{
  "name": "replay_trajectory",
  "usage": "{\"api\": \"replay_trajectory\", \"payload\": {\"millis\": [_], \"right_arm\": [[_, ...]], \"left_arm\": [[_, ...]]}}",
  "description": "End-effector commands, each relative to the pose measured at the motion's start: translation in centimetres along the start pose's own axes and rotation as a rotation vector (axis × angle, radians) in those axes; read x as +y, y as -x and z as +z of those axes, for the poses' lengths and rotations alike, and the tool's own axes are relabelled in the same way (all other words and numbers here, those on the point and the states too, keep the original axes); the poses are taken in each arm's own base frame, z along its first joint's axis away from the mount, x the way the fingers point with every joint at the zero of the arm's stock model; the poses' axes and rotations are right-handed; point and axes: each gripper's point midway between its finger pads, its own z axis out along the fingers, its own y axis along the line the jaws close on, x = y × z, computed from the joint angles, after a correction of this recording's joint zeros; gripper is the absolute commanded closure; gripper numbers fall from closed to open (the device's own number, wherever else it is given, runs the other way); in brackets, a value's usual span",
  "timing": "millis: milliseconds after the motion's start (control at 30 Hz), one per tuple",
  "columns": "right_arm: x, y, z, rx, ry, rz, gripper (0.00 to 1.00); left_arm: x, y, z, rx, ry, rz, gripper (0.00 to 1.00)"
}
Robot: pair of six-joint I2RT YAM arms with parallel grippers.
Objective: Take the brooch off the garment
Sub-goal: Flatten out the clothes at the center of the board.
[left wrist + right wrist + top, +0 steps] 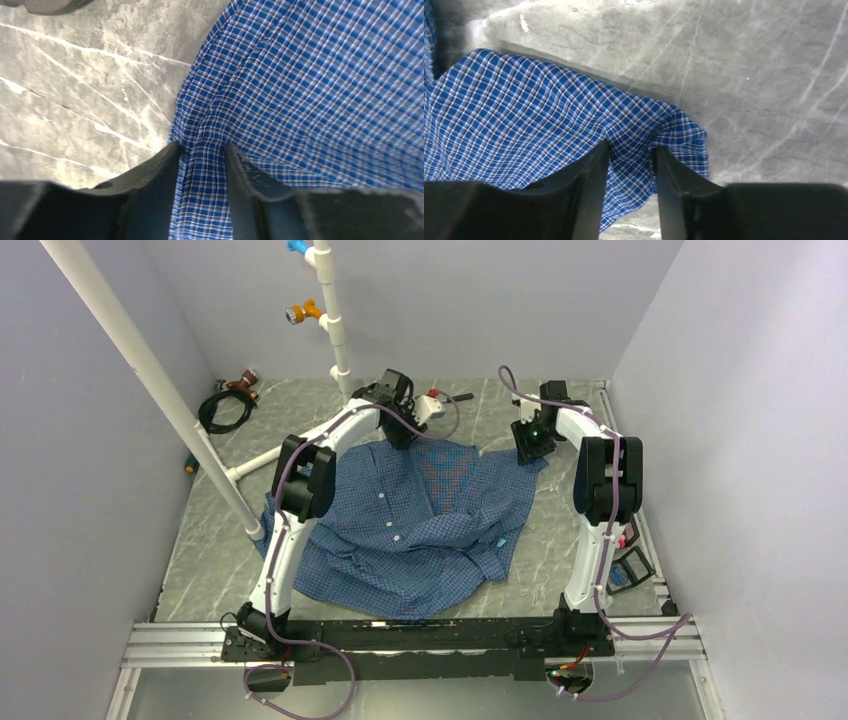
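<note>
Left jaws are closing on a raised fold of the large blue fine-checked button-up shirt (310,100). Their dark fingers (155,190) flank that ridge of cloth at the bottom centre of the left wrist view. Right jaws are closing on a hemmed corner of the same shirt (524,125), which bunches between their black fingers (674,190) low in the right wrist view.

The shirt (420,530) lies crumpled across the middle of the grey marbled bench (560,540). A row of white buttons (383,498) runs down its front, and a small light-blue tag (500,541) sits near its right edge. The small pink brooch cannot be made out in any view.

Only the overhead view shows the whole shirt, with the left arm (300,480) reaching to its upper edge and the right arm (605,475) to its upper right corner. The wrist views alone show the check weave up close, blue and white crossed by dark lines, and the cloth between the fingers.

A small dark tray-like holder (630,566) sits at the right edge of the bench, its contents too small to tell. A white plastic pipe frame (335,320) rises at the upper left, with a black coiled cable (225,408) beside it.
</note>
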Motion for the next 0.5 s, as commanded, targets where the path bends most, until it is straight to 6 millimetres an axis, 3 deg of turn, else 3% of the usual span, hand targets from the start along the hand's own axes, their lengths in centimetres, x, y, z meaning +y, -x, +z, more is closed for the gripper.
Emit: {"api": "replay_trajectory", "payload": {"millis": [0, 67, 133, 200, 467], "right_arm": [[-1.2, 0.5, 0.1, 0.001, -0.039, -0.018, 0.76], [-1.8, 0.6, 0.0, -0.007, -0.075, -0.028, 1.0], [-2.8, 1.3, -0.4, -0.033, -0.13, -0.036, 1.0], [-4.3, 2.8, -1.3, -0.094, -0.22, -0.042, 1.0], [-12.5, 9.5, -6.0, -0.309, -0.62, -0.019, 1.0]], "left_arm": [[1.8, -0.3, -2.2, 0.047, 0.089, 0.067, 0.66], [2.5, -1.5, -2.9, 0.068, 0.108, 0.065, 0.81], [3.5, -2.1, -3.9, 0.067, 0.126, 0.037, 0.93], [4.8, -2.4, -4.8, 0.048, 0.158, -0.005, 0.99], [10.6, -2.2, -7.8, -0.044, 0.368, -0.109, 1.0]]}}
